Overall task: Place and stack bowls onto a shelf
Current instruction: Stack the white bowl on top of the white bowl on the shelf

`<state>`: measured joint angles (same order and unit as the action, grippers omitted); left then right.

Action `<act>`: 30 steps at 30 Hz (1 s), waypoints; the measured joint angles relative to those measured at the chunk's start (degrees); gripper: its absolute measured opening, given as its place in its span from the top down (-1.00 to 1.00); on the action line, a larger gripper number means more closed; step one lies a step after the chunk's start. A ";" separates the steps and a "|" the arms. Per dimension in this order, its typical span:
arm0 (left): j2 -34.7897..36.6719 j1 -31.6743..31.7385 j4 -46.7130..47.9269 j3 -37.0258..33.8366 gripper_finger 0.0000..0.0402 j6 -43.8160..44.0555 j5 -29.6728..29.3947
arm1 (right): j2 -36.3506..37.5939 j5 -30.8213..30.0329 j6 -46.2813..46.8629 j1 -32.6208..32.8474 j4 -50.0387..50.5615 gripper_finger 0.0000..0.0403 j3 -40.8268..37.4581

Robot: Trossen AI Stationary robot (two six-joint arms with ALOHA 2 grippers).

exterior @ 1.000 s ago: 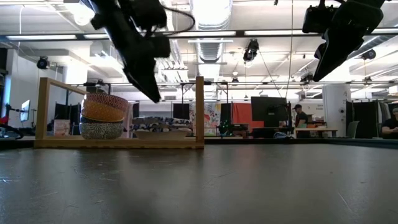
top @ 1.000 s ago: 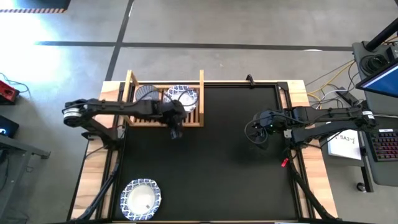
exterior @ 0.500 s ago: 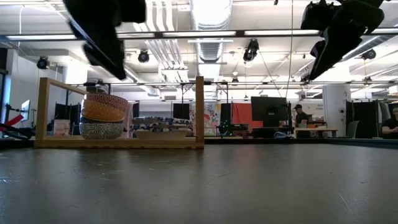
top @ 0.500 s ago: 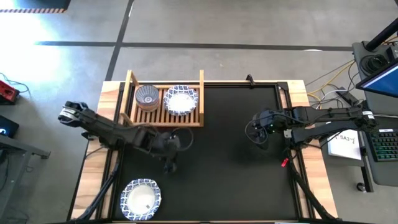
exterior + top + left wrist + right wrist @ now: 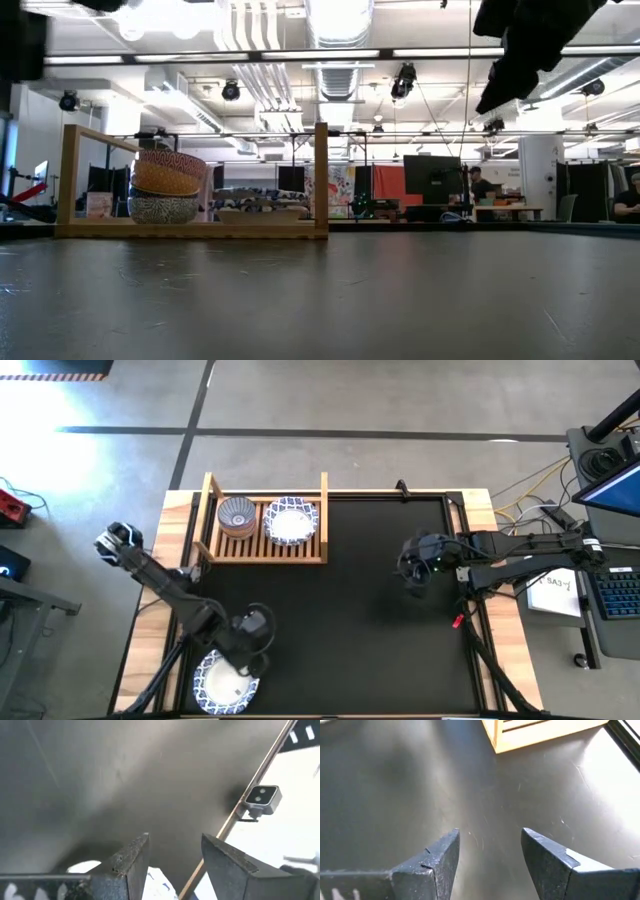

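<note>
White with a blue patterned rim, one bowl (image 5: 224,681) is sitting at lower left beneath the left gripper (image 5: 244,651), fingers parted and empty, while the right gripper (image 5: 412,568) is hanging apart mid-right, and two bowl stacks (image 5: 266,518) are resting on the wooden shelf (image 5: 263,550) farther up.

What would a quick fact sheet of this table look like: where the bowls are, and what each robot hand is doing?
shelf: wooden, at the table's far left
small bowls: stacked in the shelf's left half
large bowls on shelf: white and blue, right half
loose bowl: white and blue, near left edge of table
left hand: open, over the loose bowl
right hand: open, empty, waiting above the table's right side
</note>
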<state>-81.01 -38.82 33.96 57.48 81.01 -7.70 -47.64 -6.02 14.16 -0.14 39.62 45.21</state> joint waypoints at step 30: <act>-5.18 -14.76 26.34 0.02 0.19 3.21 5.72 | -0.17 -0.02 9.27 0.00 -2.85 0.00 -0.02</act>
<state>-86.19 -53.58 60.30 57.49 84.22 -1.98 -47.81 -6.04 23.42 -0.14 36.77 45.19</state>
